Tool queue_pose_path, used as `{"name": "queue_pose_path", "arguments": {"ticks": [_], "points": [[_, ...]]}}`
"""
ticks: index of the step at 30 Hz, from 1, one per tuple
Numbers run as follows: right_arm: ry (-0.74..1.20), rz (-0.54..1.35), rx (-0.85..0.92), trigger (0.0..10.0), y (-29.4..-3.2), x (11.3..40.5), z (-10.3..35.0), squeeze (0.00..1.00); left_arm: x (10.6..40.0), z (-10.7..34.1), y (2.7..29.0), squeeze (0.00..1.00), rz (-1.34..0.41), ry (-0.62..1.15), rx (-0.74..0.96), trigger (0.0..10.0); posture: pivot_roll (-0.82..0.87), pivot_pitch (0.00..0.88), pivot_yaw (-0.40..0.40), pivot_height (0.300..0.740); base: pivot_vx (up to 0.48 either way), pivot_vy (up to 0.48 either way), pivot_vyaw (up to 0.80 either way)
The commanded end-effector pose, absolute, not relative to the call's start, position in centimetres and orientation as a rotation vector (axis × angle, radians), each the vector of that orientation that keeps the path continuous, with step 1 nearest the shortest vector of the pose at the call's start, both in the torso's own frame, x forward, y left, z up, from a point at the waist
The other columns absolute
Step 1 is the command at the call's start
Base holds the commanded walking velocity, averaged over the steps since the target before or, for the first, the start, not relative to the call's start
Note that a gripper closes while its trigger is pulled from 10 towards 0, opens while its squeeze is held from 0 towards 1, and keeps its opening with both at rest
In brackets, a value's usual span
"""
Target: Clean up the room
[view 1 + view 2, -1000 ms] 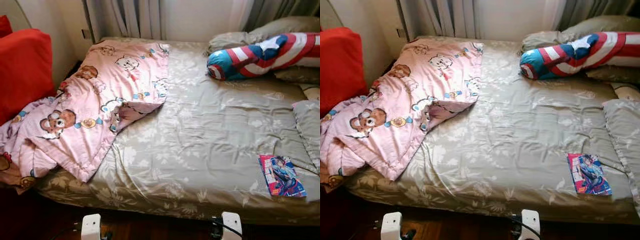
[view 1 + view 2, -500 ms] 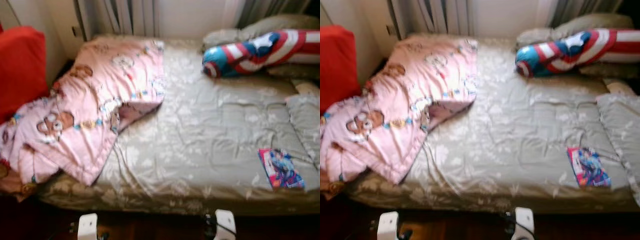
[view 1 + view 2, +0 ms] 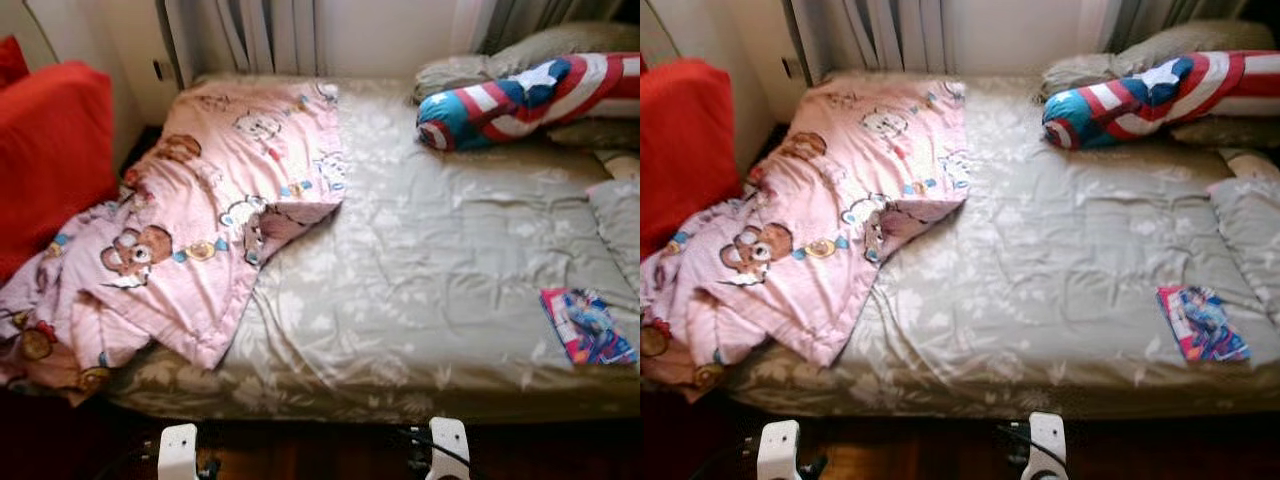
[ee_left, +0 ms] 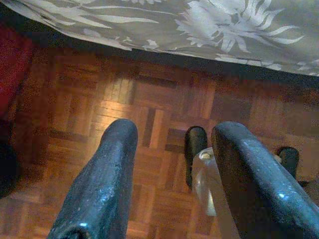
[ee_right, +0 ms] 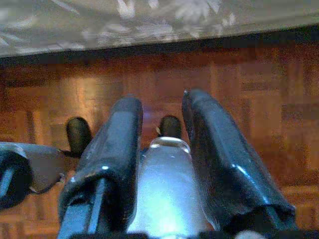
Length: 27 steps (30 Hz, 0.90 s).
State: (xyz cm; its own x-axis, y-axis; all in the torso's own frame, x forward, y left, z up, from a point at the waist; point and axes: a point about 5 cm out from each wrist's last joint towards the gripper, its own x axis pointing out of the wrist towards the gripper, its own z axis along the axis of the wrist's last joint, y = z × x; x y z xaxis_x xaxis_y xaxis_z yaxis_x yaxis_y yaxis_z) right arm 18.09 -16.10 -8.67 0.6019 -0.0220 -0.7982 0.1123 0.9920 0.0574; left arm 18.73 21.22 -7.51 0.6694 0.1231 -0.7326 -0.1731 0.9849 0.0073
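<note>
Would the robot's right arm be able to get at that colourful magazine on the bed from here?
Probably yes: the magazine lies near the bed's front edge on the robot's right, nothing covering it. The right tool hangs low over the floor.

Left tool: two long black fingers are held apart, nothing gripped, pointed down toward the floor.
Right tool: two black fingers are parted by a narrower gap, nothing gripped, likewise pointed downward.
Arms: both are hung low in front of the body.

On the bed, a quilt lies at the left, a bolster at the back right, a book front right.
</note>
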Motion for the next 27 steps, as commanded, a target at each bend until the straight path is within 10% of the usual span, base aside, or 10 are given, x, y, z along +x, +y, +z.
{"name": "queue_pose_path", "arguments": {"ticks": [1, 27], "points": [[0.935, -0.082, 0.108, 10.0, -16.07, 17.71, -8.86, 0.0, 17.7, -8.04, 21.35, 0.0, 0.176, 0.861, -0.06, 10.0, 0.04, 0.118, -0.01, 0.74, 0.0, 0.27, 0.0], [0.934, -0.082, 0.108, 10.0, -16.05, 17.73, -8.85, 0.0, 18.12, -7.81, 21.27, 0.0, 0.174, 0.84, -0.059, 10.0, 0.05, 0.119, -0.009, 0.74, 0.0, 0.12, 0.0]]}}
